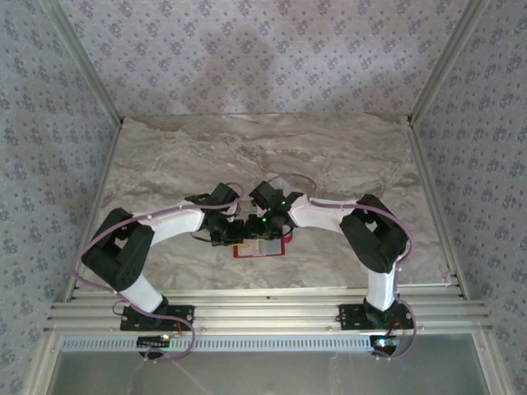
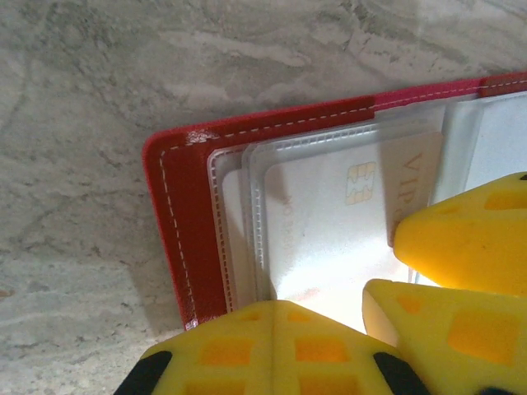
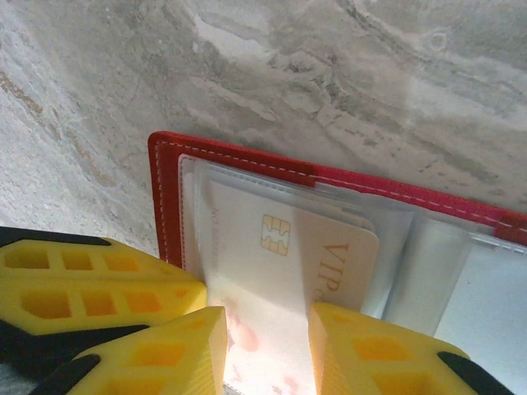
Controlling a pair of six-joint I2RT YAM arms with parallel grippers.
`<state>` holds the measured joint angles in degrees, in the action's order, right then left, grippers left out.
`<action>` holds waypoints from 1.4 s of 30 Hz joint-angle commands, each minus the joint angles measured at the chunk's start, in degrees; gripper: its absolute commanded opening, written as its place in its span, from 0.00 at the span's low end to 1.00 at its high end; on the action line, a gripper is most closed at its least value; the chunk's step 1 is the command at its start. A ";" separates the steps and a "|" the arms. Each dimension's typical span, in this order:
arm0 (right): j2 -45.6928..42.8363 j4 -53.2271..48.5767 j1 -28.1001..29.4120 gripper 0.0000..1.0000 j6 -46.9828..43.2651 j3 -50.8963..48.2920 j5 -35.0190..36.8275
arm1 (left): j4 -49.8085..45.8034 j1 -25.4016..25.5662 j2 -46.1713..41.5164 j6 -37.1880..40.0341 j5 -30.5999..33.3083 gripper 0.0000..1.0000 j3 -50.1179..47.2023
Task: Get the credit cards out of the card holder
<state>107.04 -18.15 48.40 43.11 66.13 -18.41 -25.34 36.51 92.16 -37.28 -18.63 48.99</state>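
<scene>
The red card holder (image 1: 262, 249) lies open and flat on the marbled worktop (image 2: 123, 82), near its front edge, midway between the two arms. A pale card (image 2: 321, 230) with a gold chip sits in the outermost clear pocket, mostly tucked in. The left tool (image 2: 272, 325) is nearly closed, its tips most likely pinching the holder at the red border, to pin it so it cannot slide when a card is drawn. The right tool (image 3: 265, 329) stands partly open, one finger on each side of the card's middle. From so close the tips seem to rest on the card's face rather than pinch it, so I cannot say it has a grip. No card lies outside the holder yet.
</scene>
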 commanded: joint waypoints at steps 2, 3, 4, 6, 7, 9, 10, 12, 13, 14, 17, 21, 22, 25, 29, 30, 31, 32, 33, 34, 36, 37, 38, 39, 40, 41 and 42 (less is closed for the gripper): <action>1.25 -2.92 0.12 0.32 0.36 -0.21 1.84 | -2.60 0.23 -0.36 0.90 1.85 0.00 0.56; 1.16 -3.51 0.14 0.32 0.21 -0.20 2.36 | -2.69 0.24 -0.52 0.89 1.85 0.00 0.51; 1.00 -4.10 0.12 0.33 0.10 -0.13 3.11 | -2.74 0.23 -0.72 0.91 1.89 0.00 0.53; 0.67 -5.27 0.14 0.32 -0.30 0.04 4.20 | -3.07 0.30 -1.21 0.87 2.17 0.00 0.49; 0.56 -5.79 0.14 0.32 -0.37 0.13 4.82 | -3.32 0.28 -1.42 0.91 2.43 0.00 0.51; 0.28 -6.90 0.16 0.33 -0.64 0.39 5.89 | -3.93 0.26 -1.54 1.18 2.95 0.00 0.79; 0.10 -7.30 0.11 0.33 -0.79 0.49 6.19 | -4.19 0.23 -1.49 1.25 3.27 0.00 0.80; -0.40 -7.54 0.08 0.33 -0.84 0.49 6.46 | -4.85 0.30 -1.35 1.51 3.98 0.00 0.97; -0.72 -7.54 0.06 0.33 -0.92 0.49 6.51 | -5.10 0.30 -1.20 1.59 4.21 0.00 1.01; -1.02 -7.43 0.03 0.33 -0.91 0.49 6.46 | -5.21 0.25 -1.20 1.65 4.31 0.00 0.93; -2.30 -6.30 0.03 0.32 -0.95 0.11 5.49 | -5.33 0.25 -1.19 1.65 4.39 0.00 0.92; -4.29 -5.01 -0.32 0.33 -0.54 -0.92 4.73 | -5.49 0.24 -1.19 1.60 4.39 0.00 1.33; -4.76 -4.81 -0.45 0.32 -0.50 -1.25 4.71 | -5.59 0.27 -1.17 1.59 4.41 0.00 1.58; -5.52 -4.32 -0.91 0.32 -0.49 -2.16 4.50 | -6.19 0.30 -1.19 1.65 4.48 0.00 2.32; -5.88 -1.50 -1.36 0.32 -0.64 -3.84 2.10 | -5.69 0.47 -2.10 1.07 3.25 0.00 3.10; -5.90 -0.38 -1.44 0.31 -0.62 -4.46 1.30 | -5.61 0.63 -2.30 0.78 2.80 0.00 3.39; -5.95 0.94 -1.48 0.30 -0.62 -5.12 0.48 | -5.28 0.78 -2.41 0.57 2.39 0.00 3.71; -5.96 2.06 -1.56 0.29 -0.59 -5.70 -0.08 | -5.01 0.90 -2.48 0.33 2.00 0.00 3.98; -6.06 3.52 -1.72 0.28 -0.45 -6.62 -0.70 | -4.77 1.09 -2.36 0.15 1.61 0.00 4.22; -6.19 4.78 -1.80 0.27 -0.41 -7.31 -1.28 | -4.47 1.13 -2.19 0.07 1.26 0.00 4.51; -6.39 6.75 -2.00 0.25 -0.44 -8.41 -1.96 | -4.20 1.30 -1.31 0.05 0.80 0.00 4.88; -6.42 7.37 -2.15 0.24 -0.52 -8.77 -2.27 | -4.02 1.29 -0.74 0.10 0.68 0.00 4.93; -6.30 7.69 -2.18 0.23 -0.57 -8.94 -2.48 | -3.86 1.31 -0.17 0.22 0.53 0.00 4.93; -6.13 7.97 -2.26 0.23 -0.60 -9.12 -2.63 | -3.81 1.29 0.37 0.43 0.61 0.00 4.87; -5.87 8.10 -2.39 0.22 -0.59 -9.26 -2.96 | -3.94 1.35 0.90 0.60 0.92 0.00 4.84; -5.72 8.44 -2.55 0.21 -0.68 -9.42 -3.28 | -4.15 1.32 1.29 0.86 1.34 0.00 4.81; -5.62 8.74 -2.62 0.21 -0.62 -9.57 -3.47 | -4.44 1.34 1.72 1.06 2.02 0.00 4.79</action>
<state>102.30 -11.64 46.33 42.83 57.23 -20.05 -29.28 37.52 92.49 -36.64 -16.93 52.62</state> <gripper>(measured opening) 0.211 0.060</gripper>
